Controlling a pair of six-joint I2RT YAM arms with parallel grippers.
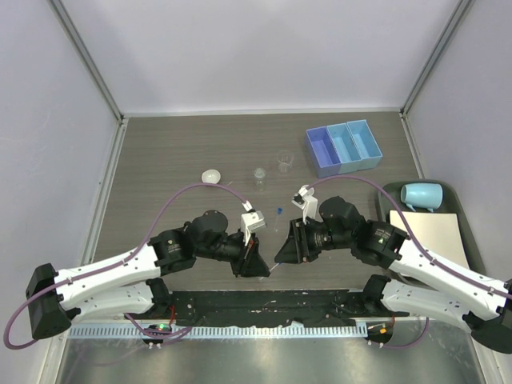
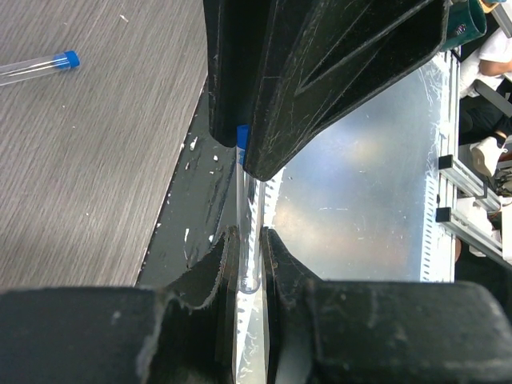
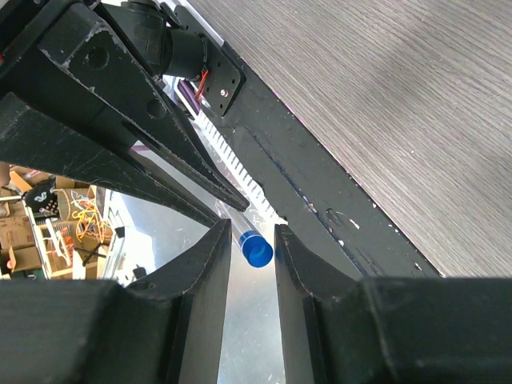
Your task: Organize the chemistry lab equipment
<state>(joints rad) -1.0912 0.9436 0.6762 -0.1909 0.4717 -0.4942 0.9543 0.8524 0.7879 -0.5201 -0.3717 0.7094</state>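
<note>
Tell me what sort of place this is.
Probably a robot test cell staged as a chemistry bench: plain walls close in the table, which carries a three-part blue tray, tiny beakers and a white dish. A blue-capped tube is there too.

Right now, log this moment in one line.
left pincer: grips blue-capped tube | right pincer: part open around its cap | tube: off table
</note>
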